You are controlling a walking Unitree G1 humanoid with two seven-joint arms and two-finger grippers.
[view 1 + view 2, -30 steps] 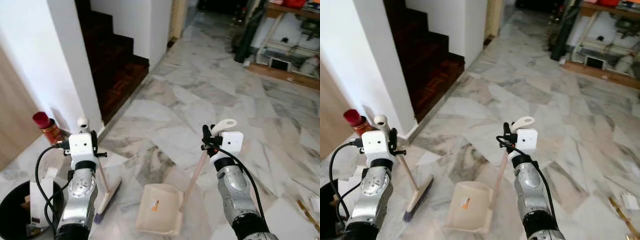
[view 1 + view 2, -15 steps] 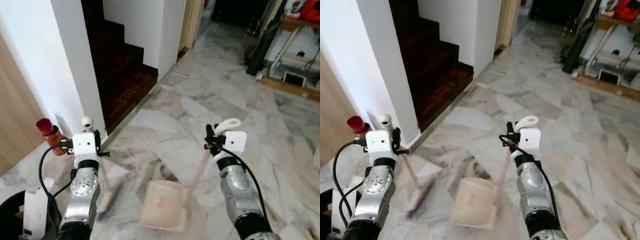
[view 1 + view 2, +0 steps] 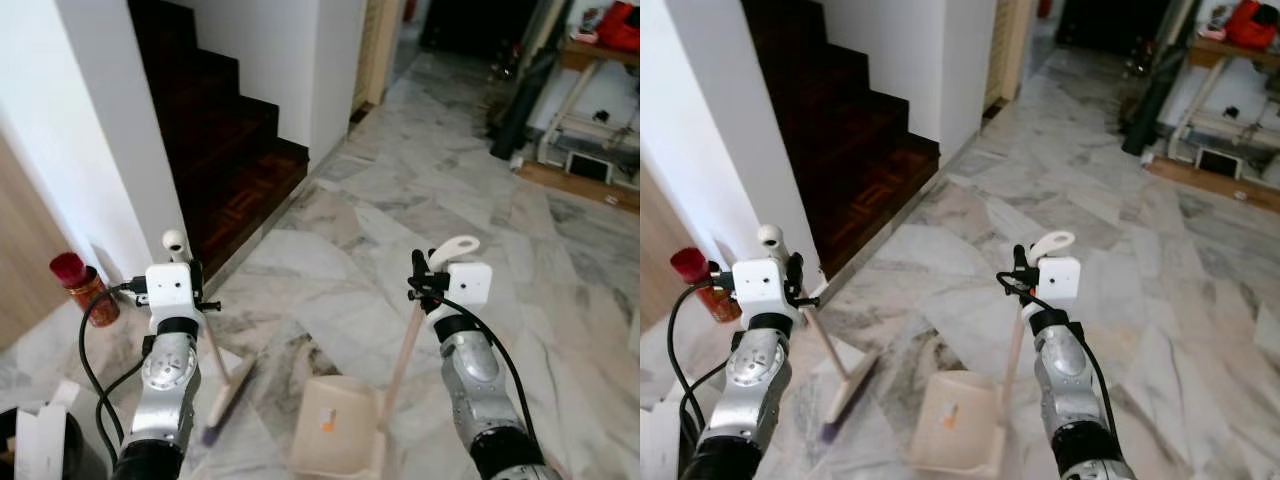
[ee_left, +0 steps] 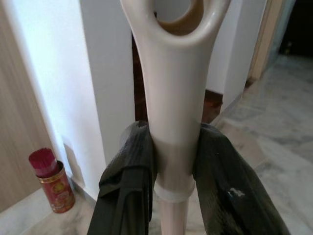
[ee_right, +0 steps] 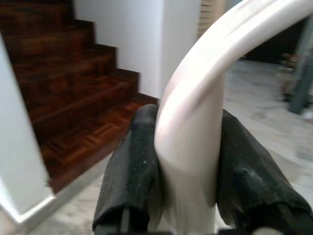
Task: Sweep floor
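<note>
Now we grip the broom (image 4: 174,122) in our left tool (image 4: 174,171), the dustpan (image 3: 335,435) handle in our right tool (image 5: 188,166), lower centre.

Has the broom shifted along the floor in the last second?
Yes. The broom, gripped in the left tool, has moved forward: its head now lies closer to the red can by the wall and nearer the stairs.

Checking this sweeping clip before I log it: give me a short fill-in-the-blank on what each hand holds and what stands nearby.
The left hand is shut on the handle of the ____.
The right hand grips the handle of the cream ____.
The red-topped tin stands by the white ____.
Beyond the wall rise dark wooden ____.

Missing words: broom; dustpan; wall; stairs
</note>
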